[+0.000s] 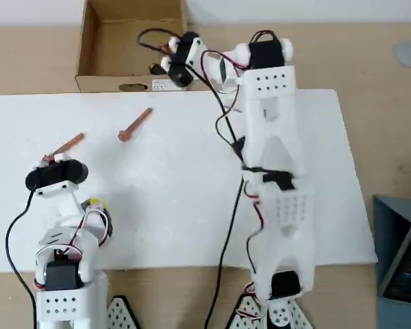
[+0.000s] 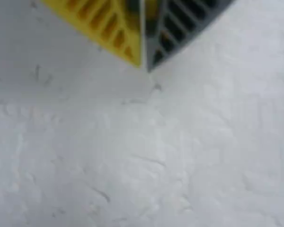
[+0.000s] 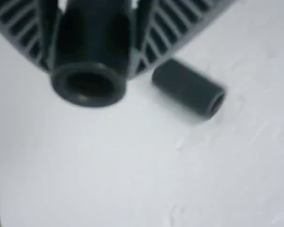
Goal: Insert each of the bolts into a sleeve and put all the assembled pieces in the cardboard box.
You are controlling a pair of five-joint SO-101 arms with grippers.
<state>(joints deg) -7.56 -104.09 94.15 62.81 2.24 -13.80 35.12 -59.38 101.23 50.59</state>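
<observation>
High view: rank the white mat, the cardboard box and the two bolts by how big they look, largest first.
1. white mat, by far the largest.
2. cardboard box, though the frame's top edge cuts it off.
3. bolt mid-mat and the other bolt: they look too alike to rank.

Wooden table [image 1: 387,137] basking in soft, even light.
A white textured sheet [image 1: 164,199] is covering most of it, bare wood is showing all around, a dark laptop [image 1: 404,260] is poking in at the right edge, a grey disc [image 1: 409,53] is lying far right, and a pale wall [image 1: 315,10] is running behind.
</observation>
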